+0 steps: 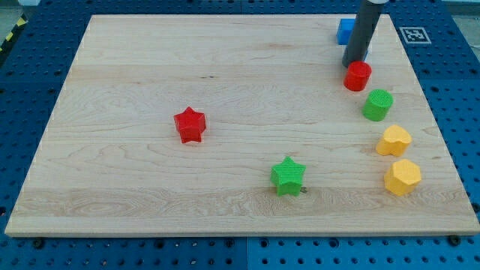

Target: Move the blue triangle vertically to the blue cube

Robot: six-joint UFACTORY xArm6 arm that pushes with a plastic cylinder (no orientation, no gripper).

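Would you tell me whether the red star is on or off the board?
On: the red star lies wholly on the wooden board.

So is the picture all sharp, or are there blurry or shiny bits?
In the camera view the light is even and soft: the red star and green star are crisp with only faint shadows. No strong glare on the wooden board. The rod looks slightly smeared, and my tip sits just above the red cylinder, partly hiding a blue block.

Rod upright, my tip (354, 63) on board.
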